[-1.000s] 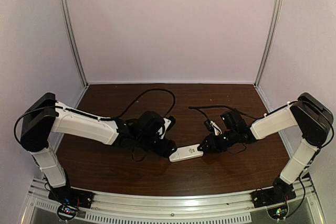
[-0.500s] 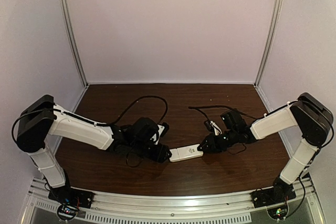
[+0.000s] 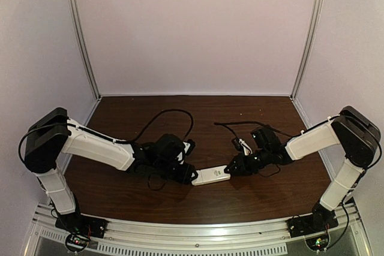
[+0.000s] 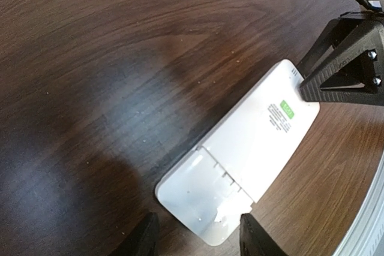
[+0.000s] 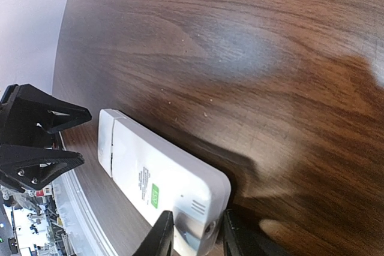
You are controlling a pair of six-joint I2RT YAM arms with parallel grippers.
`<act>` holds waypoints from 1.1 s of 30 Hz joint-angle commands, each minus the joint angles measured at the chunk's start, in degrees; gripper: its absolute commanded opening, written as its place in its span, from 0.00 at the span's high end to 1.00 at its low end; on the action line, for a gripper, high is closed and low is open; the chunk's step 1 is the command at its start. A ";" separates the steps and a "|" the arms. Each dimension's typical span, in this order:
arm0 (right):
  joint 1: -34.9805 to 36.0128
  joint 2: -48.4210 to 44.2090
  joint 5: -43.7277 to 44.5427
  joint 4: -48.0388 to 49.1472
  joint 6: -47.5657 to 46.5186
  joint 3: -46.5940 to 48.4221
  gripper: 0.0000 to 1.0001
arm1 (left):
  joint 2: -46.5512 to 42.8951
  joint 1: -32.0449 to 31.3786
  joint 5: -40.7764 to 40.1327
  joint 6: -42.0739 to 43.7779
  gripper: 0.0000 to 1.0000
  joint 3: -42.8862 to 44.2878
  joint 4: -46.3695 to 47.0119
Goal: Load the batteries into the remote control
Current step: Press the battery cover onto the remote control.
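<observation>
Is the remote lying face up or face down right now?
Face down: the remote shows its plain back with a green label; no buttons or display visible.

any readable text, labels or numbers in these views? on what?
Green sticker on the back of the remote control: white characters, too blurred to read.
Grey print lines beside it: too small to read.
Nothing else legible.

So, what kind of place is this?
Probably a robot test booth: plain pale walls around a wooden table, left arm and right arm bolted to a metal rail, one remote between them.
</observation>
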 commanded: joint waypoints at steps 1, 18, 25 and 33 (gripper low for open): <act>0.64 0.01 -0.83 2.12 0.75 -0.74 0.71 | 0.48 0.37 -2.70 -1.39 0.54 1.33 -0.88; 2.17 -0.83 -0.97 5.58 3.69 -3.87 0.71 | 1.79 0.48 -3.04 -2.90 0.55 1.58 -2.60; 2.48 -0.87 -1.00 6.07 4.02 -4.27 0.72 | 3.04 0.49 -1.81 -3.36 0.59 1.67 -1.94; 3.05 -0.60 -1.19 6.53 4.32 -4.07 0.73 | 4.63 0.48 -0.73 -3.20 0.65 1.63 -1.59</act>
